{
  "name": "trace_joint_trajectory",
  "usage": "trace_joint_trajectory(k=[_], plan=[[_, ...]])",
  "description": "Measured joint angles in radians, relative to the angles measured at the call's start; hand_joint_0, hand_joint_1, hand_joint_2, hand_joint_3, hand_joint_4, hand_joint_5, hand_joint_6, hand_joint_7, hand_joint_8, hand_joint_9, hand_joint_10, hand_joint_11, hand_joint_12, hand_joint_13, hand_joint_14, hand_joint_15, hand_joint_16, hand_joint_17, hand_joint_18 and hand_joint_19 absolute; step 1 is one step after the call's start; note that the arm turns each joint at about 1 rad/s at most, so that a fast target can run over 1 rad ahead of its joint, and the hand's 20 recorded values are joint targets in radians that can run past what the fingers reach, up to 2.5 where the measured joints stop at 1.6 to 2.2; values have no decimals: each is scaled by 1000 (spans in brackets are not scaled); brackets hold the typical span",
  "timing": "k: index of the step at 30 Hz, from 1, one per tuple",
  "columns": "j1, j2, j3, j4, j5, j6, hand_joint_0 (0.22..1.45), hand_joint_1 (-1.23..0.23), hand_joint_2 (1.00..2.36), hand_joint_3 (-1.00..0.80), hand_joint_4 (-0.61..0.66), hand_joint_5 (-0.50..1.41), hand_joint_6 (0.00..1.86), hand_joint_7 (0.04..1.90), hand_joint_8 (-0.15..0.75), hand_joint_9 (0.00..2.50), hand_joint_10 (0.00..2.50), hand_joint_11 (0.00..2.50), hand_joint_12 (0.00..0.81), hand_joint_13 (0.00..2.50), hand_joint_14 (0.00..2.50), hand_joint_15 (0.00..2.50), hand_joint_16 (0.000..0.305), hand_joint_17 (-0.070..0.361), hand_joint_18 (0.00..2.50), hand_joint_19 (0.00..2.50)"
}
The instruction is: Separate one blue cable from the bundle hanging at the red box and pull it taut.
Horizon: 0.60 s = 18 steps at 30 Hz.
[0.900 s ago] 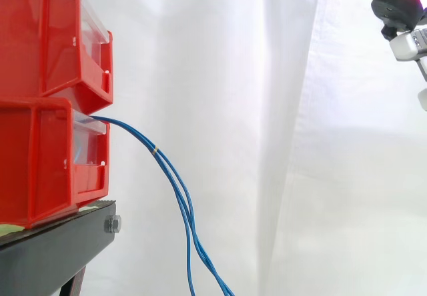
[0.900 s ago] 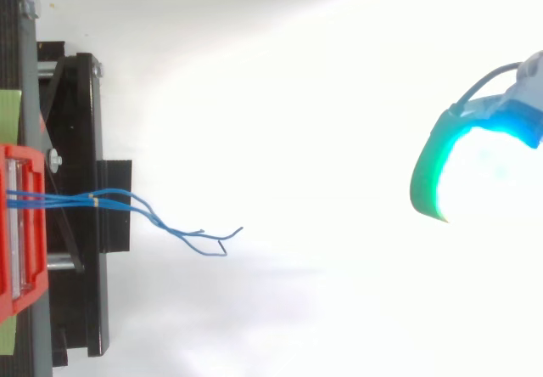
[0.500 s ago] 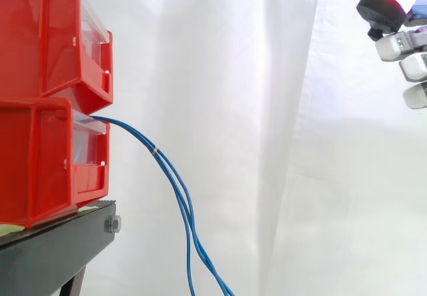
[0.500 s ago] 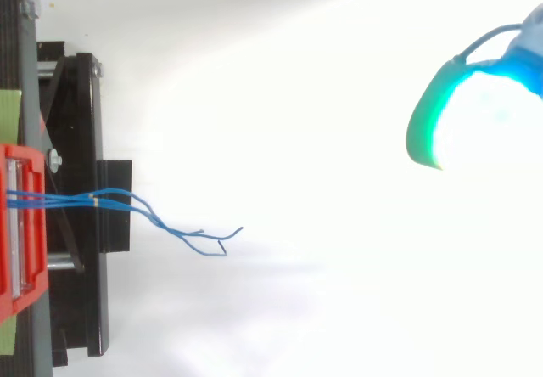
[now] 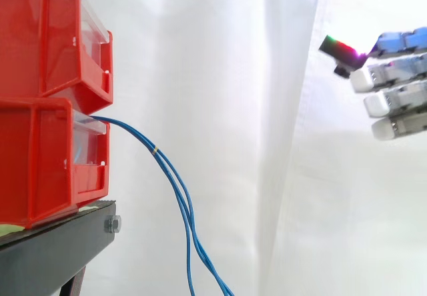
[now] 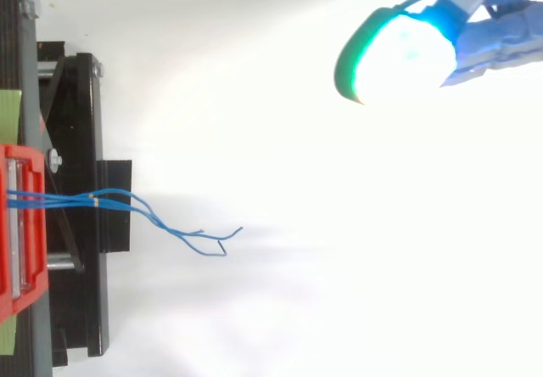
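Hanging bundle (image 5: 175, 183): thin blue cables leave the front of the lower red box (image 5: 40, 163). A pale band (image 5: 155, 151) binds them just off the box, and they then droop outward and down. None is separated yet.
Loose ends (image 6: 222, 241): seen from above, the strands fan apart beyond the band, on the side away from the box. This is judged the easiest place to single one out.
Hand (image 5: 399, 77): well apart from the box, higher than its cable outlet and, from above, off to one side of the cables' line. Fingers (image 5: 393, 100) are straight, pointing toward the box, and hold nothing.
Step in hand: approach, by my judgement; the task is barely begun.
Method advised: bring the hand down and toward the box, onto the stretch beyond the band. Work one finger between two strands before closing, so only one is pinched.
Pull advised: draw straight away from the box along the cable's own line, and stop once the sag goes.
Risk: the strands lie close together, so a broad pad may catch two. The box may also shift on the black stand (image 5: 53, 249).
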Motion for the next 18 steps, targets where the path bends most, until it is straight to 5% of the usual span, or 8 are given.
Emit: trace_joint_trajectory(k=[7,18], plan=[[1,-77,19,69,18,-12,514,-768,1000,-500,94,-220,502,782,208,496,8,262,331,459,7,195,47,107,322,82],[4,-186,97,84,20,-52,514,-749,1000,-500,98,-215,502,781,205,503,8,271,327,473,7,203,46,104,328,87]])
